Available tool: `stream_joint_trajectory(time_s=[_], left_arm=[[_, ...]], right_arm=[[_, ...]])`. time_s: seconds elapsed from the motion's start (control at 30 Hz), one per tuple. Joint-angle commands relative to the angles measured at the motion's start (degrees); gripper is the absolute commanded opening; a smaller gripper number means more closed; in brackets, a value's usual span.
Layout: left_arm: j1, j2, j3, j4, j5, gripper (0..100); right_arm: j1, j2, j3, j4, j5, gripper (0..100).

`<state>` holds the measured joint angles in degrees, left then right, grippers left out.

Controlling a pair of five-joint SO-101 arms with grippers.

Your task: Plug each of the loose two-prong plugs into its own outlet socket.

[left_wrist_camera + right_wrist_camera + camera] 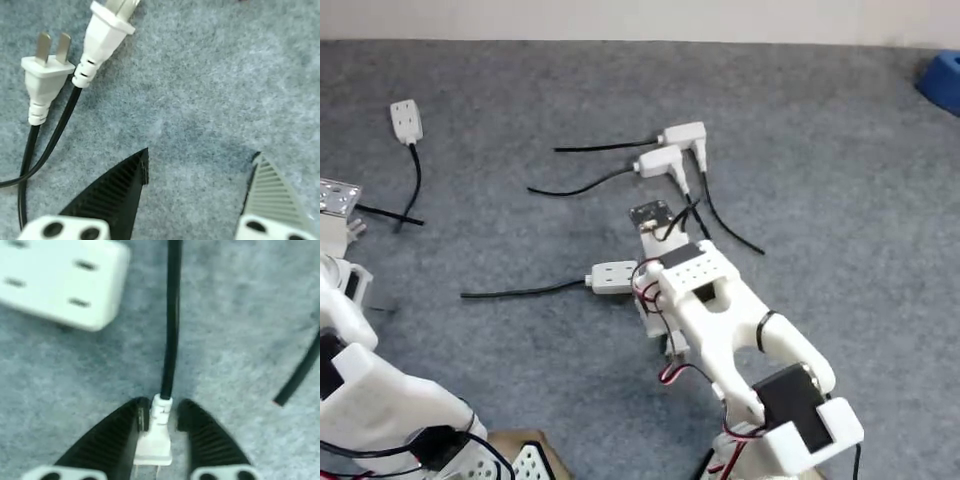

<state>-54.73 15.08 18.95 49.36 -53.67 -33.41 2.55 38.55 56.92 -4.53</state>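
Right jaws pinch a white two-prong plug (152,447) — black cord (171,315); left jaws spread.

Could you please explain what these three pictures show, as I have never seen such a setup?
These are two small robot arms working over a grey carpeted surface. The high view comes from a fixed camera looking down. The other two come from cameras on each arm's wrist, so you see that arm's own fingers. The right gripper holds a white plug by its cord end, near an outlet socket. The left gripper is open, hovering over bare carpet, with a loose plug and a second plug lying just beyond it.
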Motion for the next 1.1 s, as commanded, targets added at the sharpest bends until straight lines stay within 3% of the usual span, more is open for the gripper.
stream_joint_trajectory(time_s=[0.0, 0.23, 0.47, 0.57, 0.7, 0.83, 0.97, 1.07], left_arm=[[-1.5, -0.8, -1.3, -2.7, -0.5, 30], [0.3, -1.5, -1.6, -2.5, -0.5, 30], [8.2, -12.7, -2.0, -2.4, -0.3, 30], [11.9, -19.3, -2.2, 2.0, 0.5, 30], [17.1, -28.5, -2.4, 8.9, 8.4, 30], [22.6, -37.8, -2.0, 13.5, 17.0, 30], [30.7, -45.7, -1.9, 22.3, 21.8, 30], [36.2, -50.8, -0.2, 27.2, 23.6, 30]], right_arm=[[-0.8, 0.7, -2.9, 1.5, 0.1, 0.6], [-0.7, 0.5, -8.7, 6.0, 0.1, 0.5], [3.2, 0.5, -36.4, 22.8, 0.2, 0.5], [4.1, 0.6, -48.7, 30.7, 0.1, 0.5], [4.1, 0.6, -59.6, 37.5, -4.2, 0.5], [4.3, 0.4, -61.5, 40.9, -6.5, 0.6], [4.4, 0.2, -62.0, 39.4, -8.5, 0.6], [4.5, -2.2, -61.5, 32.8, -12.2, 0.6]])
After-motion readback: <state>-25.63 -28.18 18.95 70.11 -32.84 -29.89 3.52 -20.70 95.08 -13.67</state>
